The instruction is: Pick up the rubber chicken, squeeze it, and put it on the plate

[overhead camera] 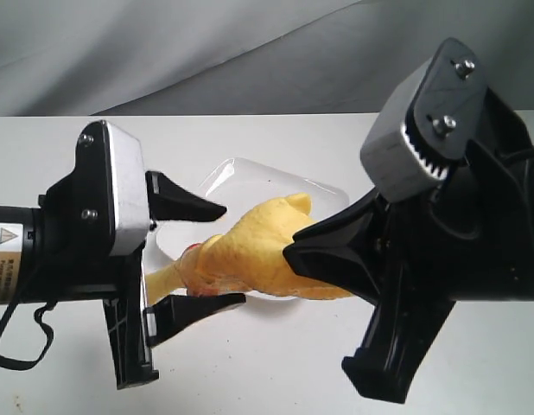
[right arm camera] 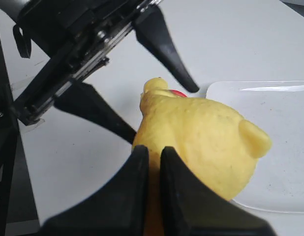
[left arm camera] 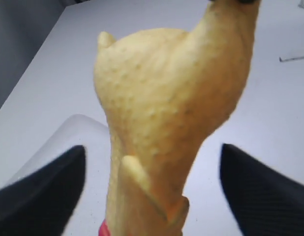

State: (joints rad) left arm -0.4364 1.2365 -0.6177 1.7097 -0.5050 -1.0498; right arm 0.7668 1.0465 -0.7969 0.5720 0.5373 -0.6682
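Note:
The yellow rubber chicken [overhead camera: 250,249] hangs in the air beside the white plate [overhead camera: 250,171]. My right gripper [overhead camera: 293,255] is shut on the chicken's narrow leg end, and the right wrist view shows its fingers pinching the yellow rubber [right arm camera: 154,153]. My left gripper [overhead camera: 233,255] is open. Its black fingers stand on either side of the chicken's body near the neck, and a gap shows on both sides in the left wrist view [left arm camera: 153,172]. A bit of red collar [left arm camera: 104,229] shows there. The head is hidden behind the left gripper.
White tabletop [overhead camera: 276,363] lies all round the plate, and a grey backdrop rises behind it. The plate [right arm camera: 275,118] lies to one side of the chicken [right arm camera: 206,137]. Both arm bodies crowd the left and right of the exterior view.

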